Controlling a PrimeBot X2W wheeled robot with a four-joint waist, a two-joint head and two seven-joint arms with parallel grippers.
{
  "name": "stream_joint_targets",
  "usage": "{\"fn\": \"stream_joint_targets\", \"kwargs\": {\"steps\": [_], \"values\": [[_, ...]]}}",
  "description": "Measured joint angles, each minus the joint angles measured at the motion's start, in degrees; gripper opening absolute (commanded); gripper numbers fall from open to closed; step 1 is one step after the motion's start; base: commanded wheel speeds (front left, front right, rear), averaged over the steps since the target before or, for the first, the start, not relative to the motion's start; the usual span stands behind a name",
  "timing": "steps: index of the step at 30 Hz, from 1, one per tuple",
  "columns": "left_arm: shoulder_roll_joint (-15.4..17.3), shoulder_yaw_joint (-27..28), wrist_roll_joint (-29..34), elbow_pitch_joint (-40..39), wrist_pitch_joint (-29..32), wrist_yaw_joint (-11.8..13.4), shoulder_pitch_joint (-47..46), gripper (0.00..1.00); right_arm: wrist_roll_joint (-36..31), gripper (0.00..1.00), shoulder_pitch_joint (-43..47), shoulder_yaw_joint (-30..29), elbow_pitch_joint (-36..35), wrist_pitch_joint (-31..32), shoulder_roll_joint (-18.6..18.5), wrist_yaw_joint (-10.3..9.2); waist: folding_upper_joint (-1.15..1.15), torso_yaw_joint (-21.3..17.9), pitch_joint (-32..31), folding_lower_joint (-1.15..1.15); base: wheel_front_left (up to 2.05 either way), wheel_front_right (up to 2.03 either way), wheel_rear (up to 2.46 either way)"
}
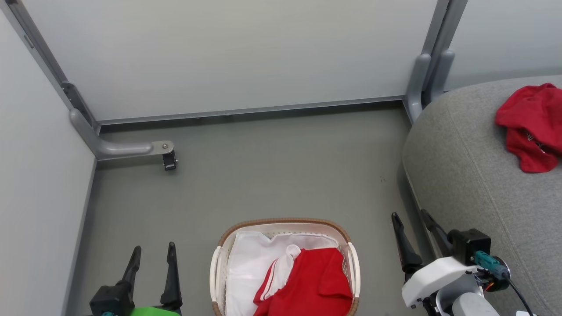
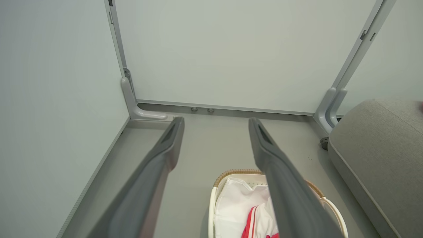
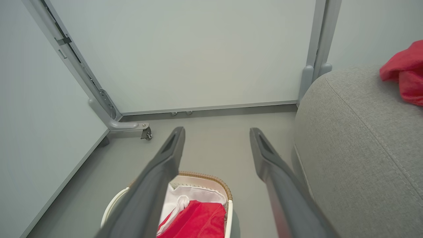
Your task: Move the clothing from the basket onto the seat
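Both wide open and empty, left fingers [image 1: 172,272], right fingers [image 1: 401,239], flanking the basket [image 1: 285,221], touching nothing.

Basket [image 1: 285,222] open from above, bare floor [image 1: 272,166] beyond, seat [image 1: 465,175] crowding right, panel foot [image 1: 127,149] far left.

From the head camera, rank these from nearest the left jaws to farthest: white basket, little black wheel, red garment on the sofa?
1. White perforated plastic basket with brown woven rim, close on the right.
2. Small black caster wheel on the grey partition foot, ahead.
3. Crumpled bright red garment on the grey fabric seat, far right.
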Motion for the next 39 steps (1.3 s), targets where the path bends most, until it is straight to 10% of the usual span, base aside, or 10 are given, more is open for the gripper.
{"fn": "stream_joint_targets", "kwargs": {"steps": [17,39], "values": [[0.0,-3.5,3.1,2.1,0.0,-1.5,-4.9,1.00,-1.1,1.00,-2.0,-2.5,-1.6,0.0,0.0,0.00,0.00,-0.2,3.9,0.00,0.00,0.00,0.00],[2.3,-26.3,7.9,25.1,0.7,-2.9,-35.5,1.00,-5.3,1.00,-16.9,-6.8,-11.5,0.0,0.0,0.00,0.00,-4.3,25.2,0.00,0.00,0.00,0.00]]}}
